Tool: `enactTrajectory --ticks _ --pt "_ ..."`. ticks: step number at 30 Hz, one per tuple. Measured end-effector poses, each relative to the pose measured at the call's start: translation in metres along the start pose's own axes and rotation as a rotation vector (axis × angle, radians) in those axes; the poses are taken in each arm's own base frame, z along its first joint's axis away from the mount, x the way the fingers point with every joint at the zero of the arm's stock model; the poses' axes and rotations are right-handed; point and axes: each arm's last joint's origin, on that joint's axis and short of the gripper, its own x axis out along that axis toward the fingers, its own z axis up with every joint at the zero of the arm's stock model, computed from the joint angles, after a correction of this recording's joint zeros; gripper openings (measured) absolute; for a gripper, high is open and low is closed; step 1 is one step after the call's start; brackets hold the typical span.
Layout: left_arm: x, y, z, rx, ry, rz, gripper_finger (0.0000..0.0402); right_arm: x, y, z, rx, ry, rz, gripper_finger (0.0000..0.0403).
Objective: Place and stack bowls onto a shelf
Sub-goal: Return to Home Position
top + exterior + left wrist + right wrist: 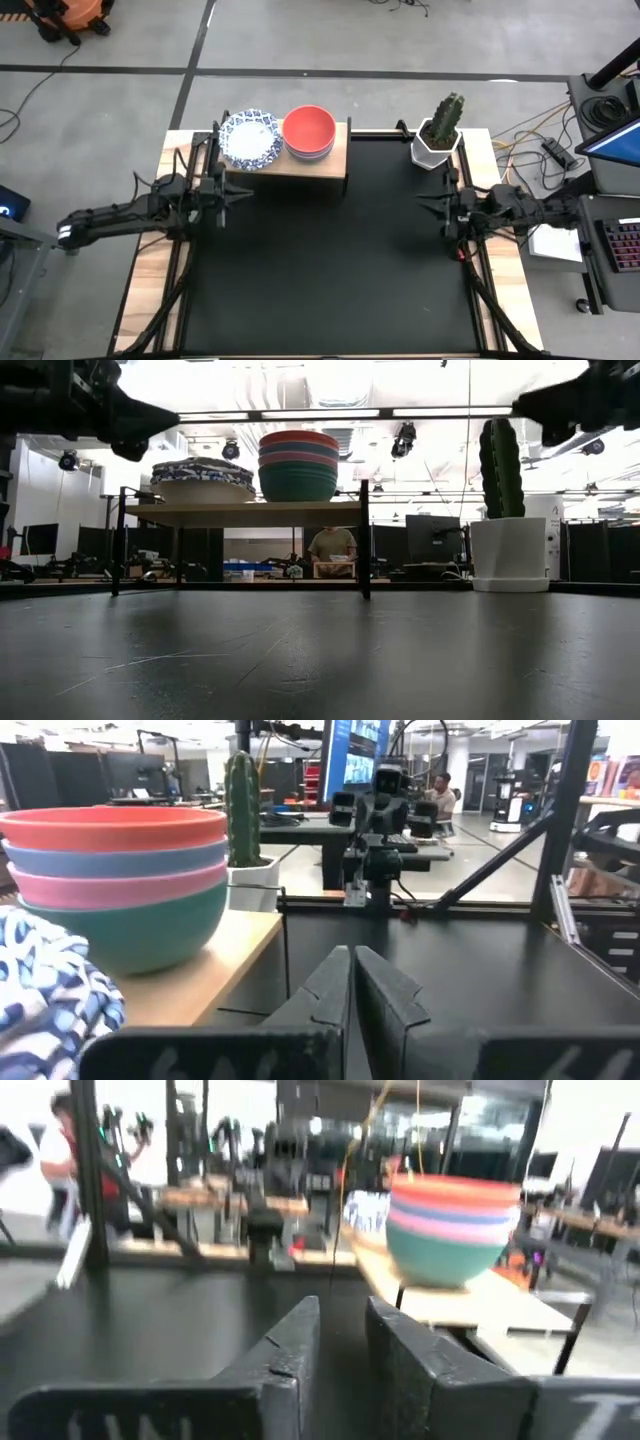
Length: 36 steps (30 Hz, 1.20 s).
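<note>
The shelf point(312, 168) stands at the table's far edge on its black frame. It carries two stacks of bowls. One is a stack of white, blue-patterned bowls point(250, 138) at the shelf's left end. The other is a stack of green, pink, blue-grey and red bowls point(298, 465), red on top point(308, 130). Both stacks rest on their bases on the board. My left gripper point(243, 190) hovers shut just near of the shelf's left end. My right gripper point(426, 206) hovers at the table's right side, with its fingers slightly apart. Neither holds anything.
A white hexagonal cactus pot point(438, 140) stands at the far right of the black mat point(330, 270), right of the shelf. People show in the room beyond the table point(332, 545). Cables and equipment lie off the table's right edge.
</note>
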Motion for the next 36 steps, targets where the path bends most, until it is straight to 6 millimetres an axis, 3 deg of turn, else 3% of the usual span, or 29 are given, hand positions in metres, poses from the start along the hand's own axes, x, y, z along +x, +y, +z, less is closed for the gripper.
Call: enactTrajectory --ticks 8,12,17,22,29,36 --pt "-0.006 -0.002 -0.021 -0.002 -0.046 -0.022 0.0 0.0 0.002 -0.011 -0.043 0.011 0.009 0.0051" --pt "-0.007 -0.004 -0.045 -0.016 -0.093 -0.095 0.0 0.005 0.004 -0.023 -0.046 -0.011 0.006 0.0043" --pt "-0.009 -0.005 -0.045 -0.01 -0.096 -0.123 0.0 0.01 0.009 -0.046 -0.035 -0.023 0.03 0.0038" --pt "-0.009 -0.003 -0.046 -0.02 -0.074 -0.032 0.0 0.011 0.013 -0.047 0.007 -0.027 0.171 0.0038" --pt "-0.009 0.001 -0.045 -0.056 -0.072 0.087 0.0 0.012 0.008 -0.05 0.01 0.017 -0.001 0.0038" --pt "-0.008 0.001 -0.046 -0.056 -0.064 0.089 0.0 0.013 0.009 -0.05 0.019 0.024 0.001 0.0038"
